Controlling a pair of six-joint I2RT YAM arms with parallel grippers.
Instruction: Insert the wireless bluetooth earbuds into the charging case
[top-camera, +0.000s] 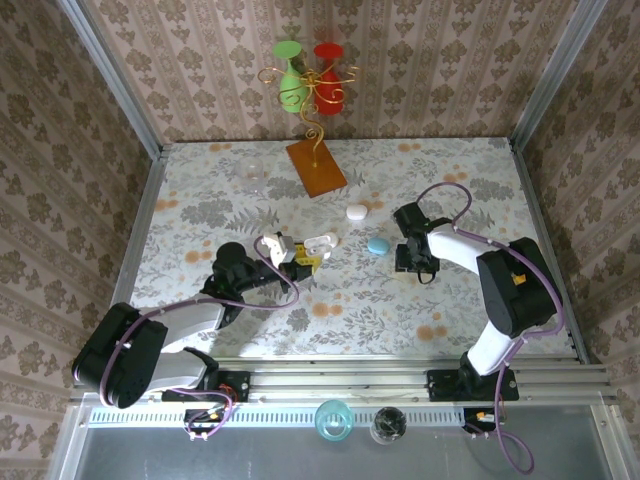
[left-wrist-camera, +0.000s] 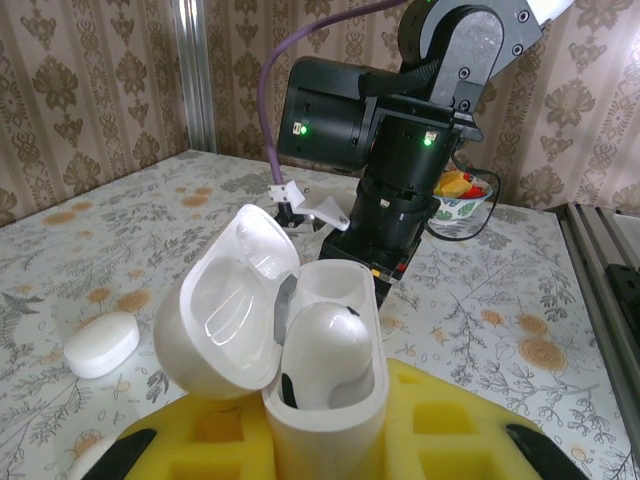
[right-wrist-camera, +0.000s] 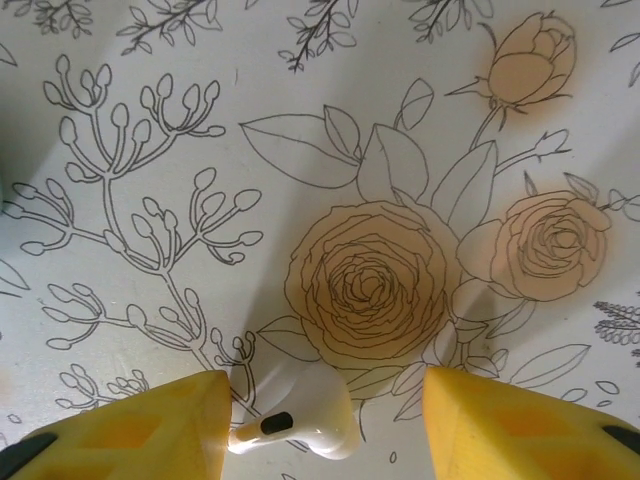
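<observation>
The white plastic charging case (left-wrist-camera: 330, 425) and the small white earbud (right-wrist-camera: 300, 412) looked glossy and smooth; the yellow finger pads (right-wrist-camera: 140, 435) seemed matt, perhaps foam.

The open white plastic charging case (left-wrist-camera: 325, 400) stands between the left gripper's (top-camera: 297, 256) jaws near the middle of the floral tabletop (top-camera: 200, 200), with one white earbud (left-wrist-camera: 325, 345) in it. A white pebble-shaped case (top-camera: 356, 211) lies behind and to the right of it, and a light-blue pebble-shaped case (top-camera: 378, 245) lies to its right. Further right, a second white earbud (right-wrist-camera: 300, 415) lies on the tabletop between the right gripper's (top-camera: 416, 264) parted jaws.
</observation>
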